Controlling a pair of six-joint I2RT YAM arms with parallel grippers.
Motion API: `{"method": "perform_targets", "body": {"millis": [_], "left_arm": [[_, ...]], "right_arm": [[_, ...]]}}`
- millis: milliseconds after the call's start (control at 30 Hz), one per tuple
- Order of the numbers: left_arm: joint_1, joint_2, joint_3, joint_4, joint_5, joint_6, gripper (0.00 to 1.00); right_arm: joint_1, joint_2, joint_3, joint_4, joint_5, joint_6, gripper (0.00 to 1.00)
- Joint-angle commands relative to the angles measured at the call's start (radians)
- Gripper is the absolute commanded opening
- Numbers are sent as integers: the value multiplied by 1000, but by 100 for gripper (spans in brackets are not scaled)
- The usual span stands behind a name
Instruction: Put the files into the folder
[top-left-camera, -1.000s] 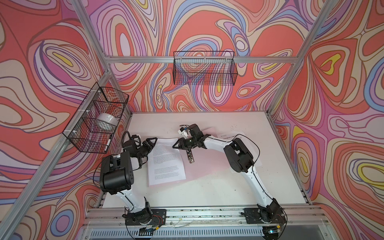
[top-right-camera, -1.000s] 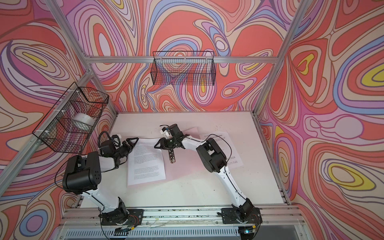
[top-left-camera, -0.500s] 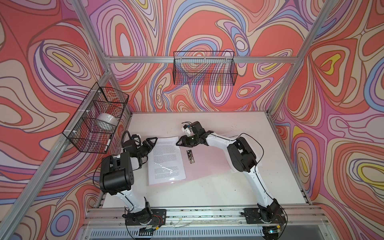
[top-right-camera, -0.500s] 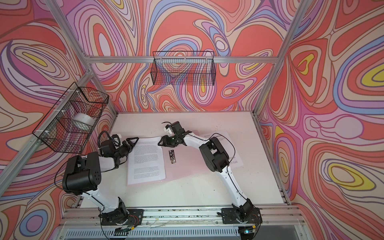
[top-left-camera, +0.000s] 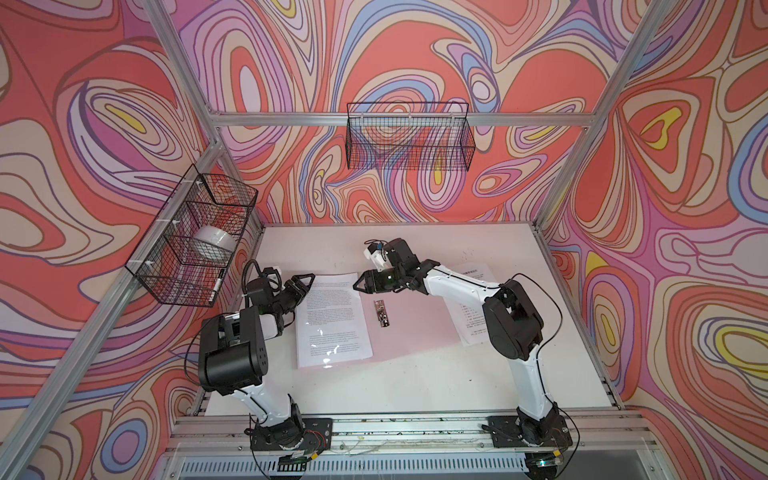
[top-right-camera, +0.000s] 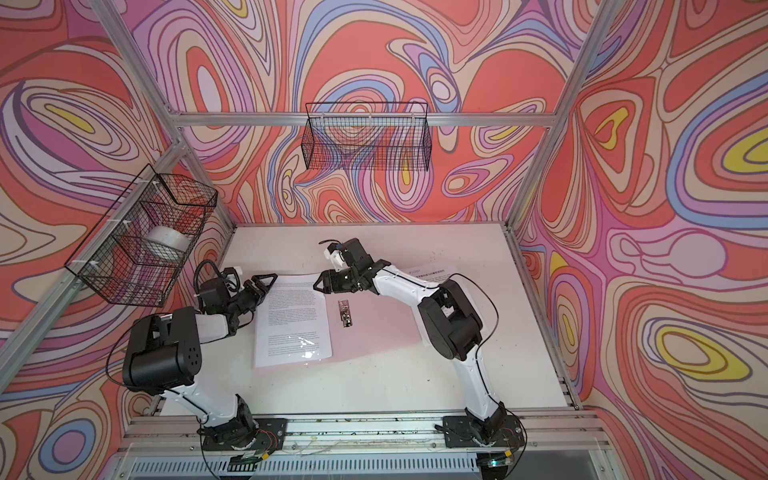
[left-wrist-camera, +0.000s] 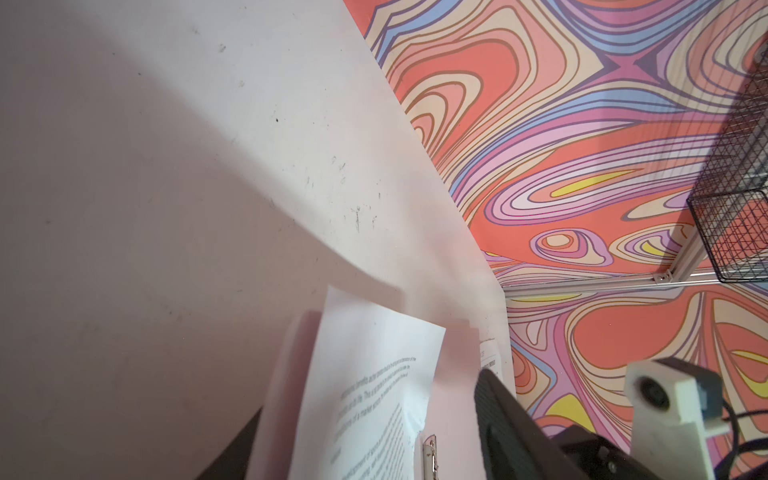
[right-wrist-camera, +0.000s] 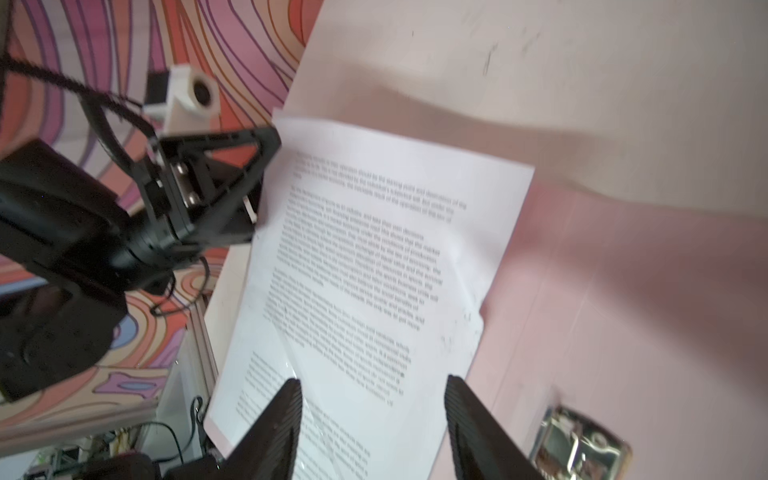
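One folder (top-left-camera: 419, 324) on white table (top-left-camera: 415, 384), swirl-patterned walls (top-left-camera: 395, 54)

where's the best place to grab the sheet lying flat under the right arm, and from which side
Grip the sheet at its short far edge, the part showing clear of the right arm. It lies flat on the table, so a low approach from the back-wall side, with the open right gripper easing one finger under, looks best.

From where I stand: two robot arms (top-left-camera: 232, 353) (top-left-camera: 513, 328), two wire baskets (top-left-camera: 409, 141) (top-left-camera: 191, 241), two printed sheets (top-left-camera: 332, 320) (top-left-camera: 467, 320), one pink folder (top-left-camera: 415, 328), one metal clip (top-left-camera: 381, 313).
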Motion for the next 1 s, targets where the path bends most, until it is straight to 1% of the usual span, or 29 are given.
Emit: {"method": "perform_targets", "body": {"millis": [0,67,233,300,333,400,633,767,867,967], "left_arm": [[-4,-62,-16,-13,24,0,67],[-4,-92,-29,-28,25,-3,67],[-11,-153,-69,-59,4,-6,67],[-19,-161,-69,-66,-1,-19,69],[-21,-163,-105,-58,5,-29,71],[-23,-174,-122,-40,9,-43,73],[-51,-256,-185,-99,-25,-21,72],[-53,-296,-186,-143,-55,5,70],[-53,-311,-155,-194,-74,28,69],[-53,-297,-111,-213,-92,37,69]], "right_arm": [[23,-77,-106,-1,40,-36,60],[32,-82,-154,20,12,-22,59],[35,-135,-300,91,12,19,57],[47,-148,-334,110,9,31,54],[57,-151,-344,111,15,34,54],[74,-152,-366,126,14,44,53],[111,-162,-480,243,-2,134,52],[123,-156,-499,264,-9,148,52],[125,-134,-501,280,-25,158,51],[125,-109,-479,276,-34,167,51]]}}
